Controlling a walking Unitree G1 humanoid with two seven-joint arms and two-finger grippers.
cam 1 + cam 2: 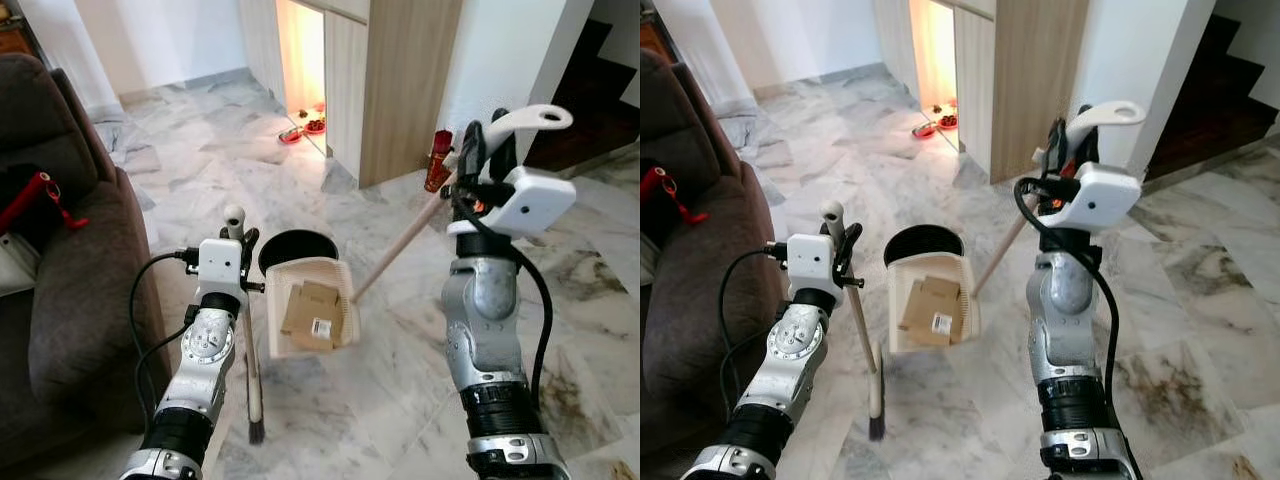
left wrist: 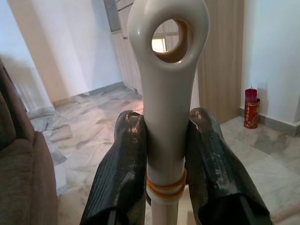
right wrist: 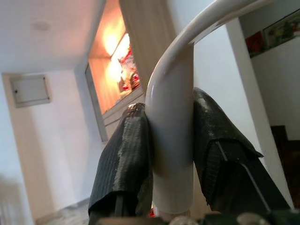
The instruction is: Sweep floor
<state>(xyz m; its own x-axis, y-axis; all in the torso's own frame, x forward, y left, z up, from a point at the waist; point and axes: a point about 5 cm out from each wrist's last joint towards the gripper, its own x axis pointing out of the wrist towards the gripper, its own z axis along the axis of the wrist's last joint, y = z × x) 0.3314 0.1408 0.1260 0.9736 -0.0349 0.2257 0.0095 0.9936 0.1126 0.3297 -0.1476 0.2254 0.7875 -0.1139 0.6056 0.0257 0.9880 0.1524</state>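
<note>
Above the marble floor (image 1: 400,390), the right tool (image 3: 171,154) grips a dustpan handle (image 1: 395,252), the dustpan (image 1: 310,305) already holding cardboard scraps (image 1: 318,315), the left tool (image 2: 164,164) clamping the broom (image 1: 250,350), suggesting sweeping is nearly finished.

Both silver arms raised forward, forearms near upright. Left end effector (image 2: 165,159) clamped (fingers either side of handle); right end effector (image 3: 171,154) likewise, held higher.

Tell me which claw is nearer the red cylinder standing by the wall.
Right. The right claw, shut on the dustpan handle, is the nearer to the red cylinder. The left claw, gripping the broom handle, sits left of the dustpan.
</note>
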